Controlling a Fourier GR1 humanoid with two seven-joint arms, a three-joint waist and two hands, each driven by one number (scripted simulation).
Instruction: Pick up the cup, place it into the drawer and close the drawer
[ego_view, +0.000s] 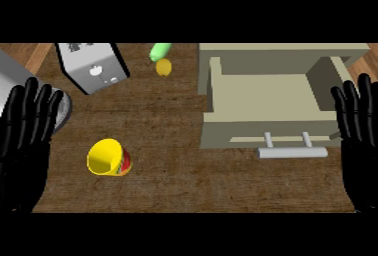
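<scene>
Yellow cup sits on the counter, well left of the open drawer — nothing done yet. My left hand and right hand flank the drawer, fingers straight, holding nothing — grabbing, placing, closing all remain.

The left hand shows at 9 o'clock by the view's left edge, palm flat, fingers straight and pointing toward 12 o'clock, slightly spread. The right hand shows at 3 o'clock by the right edge, its fingers likewise straight and upright. Both hands are black, hold nothing and touch nothing, resting well apart from each other.
</scene>
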